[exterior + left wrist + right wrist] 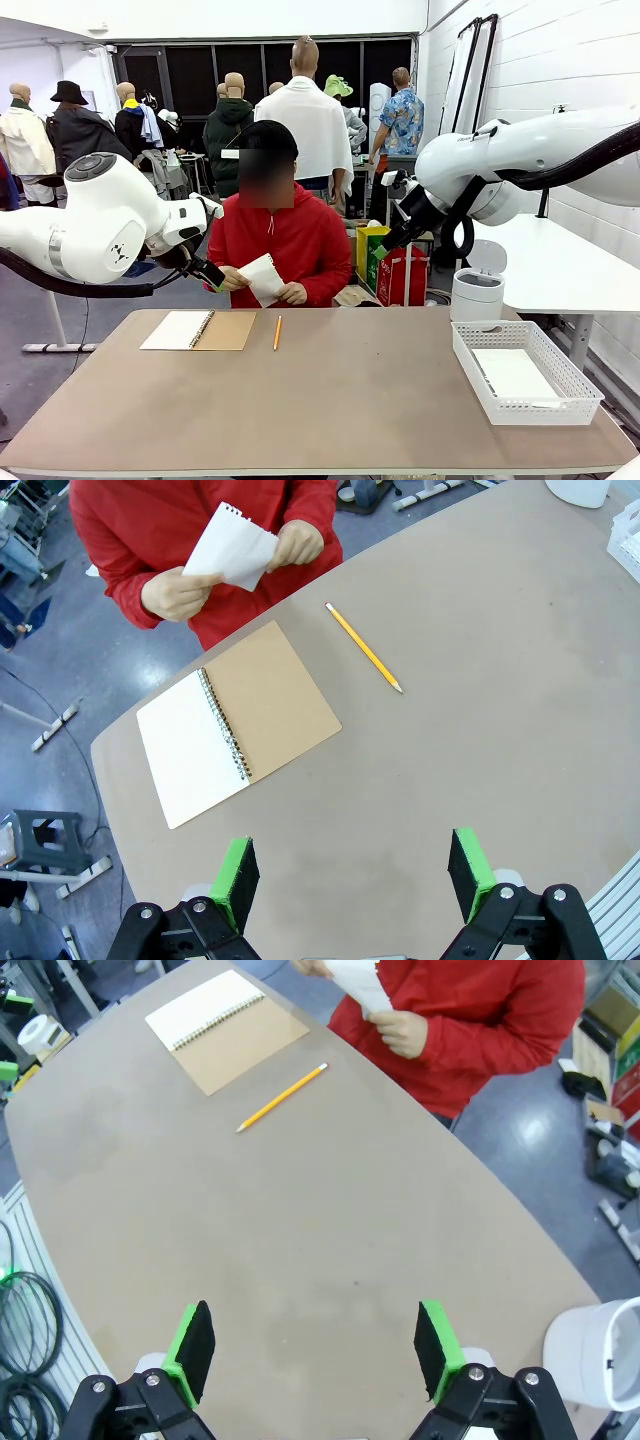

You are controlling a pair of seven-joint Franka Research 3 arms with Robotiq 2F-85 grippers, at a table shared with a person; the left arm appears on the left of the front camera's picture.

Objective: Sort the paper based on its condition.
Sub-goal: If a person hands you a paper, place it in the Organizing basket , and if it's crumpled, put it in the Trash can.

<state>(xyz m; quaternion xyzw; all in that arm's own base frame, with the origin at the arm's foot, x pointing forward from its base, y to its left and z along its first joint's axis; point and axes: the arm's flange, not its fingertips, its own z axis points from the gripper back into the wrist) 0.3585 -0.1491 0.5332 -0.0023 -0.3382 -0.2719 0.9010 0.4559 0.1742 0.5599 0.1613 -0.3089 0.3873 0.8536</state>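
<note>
Paper (pixel 263 277) — one white sheet — is off the table, held up in both of the person's hands (pixel 291 294) beyond the far edge, in front of a red top. From my left wrist I see it (pixel 232 548) bent between the fingers, with a torn, perforated upper edge. A second sheet (pixel 512 373) lies flat in the white mesh basket (pixel 575 385) near the table's right edge, towards the near corner.

My left pincer (pixel 352 876) hangs above bare tabletop with its green pads (pixel 237 878) spread wide and nothing between them. My right pincer (pixel 314 1350) is the same — jaws fully apart, empty, over bare table (pixel 300 1240).

On the far left part of the table lies a spiral notebook (pixel 199 330), opened flat: a white page on the left, the brown card cover folded out on the right, the wire binding between them. Just to its right, apart from it, a yellow pencil (pixel 277 332) lies with one end pointing at the far edge.

A white bin (pixel 477 295) with its lid up stands at the table's far right corner, on the table, behind the basket. Both arms are raised at the far side, one on each side of the person.
</note>
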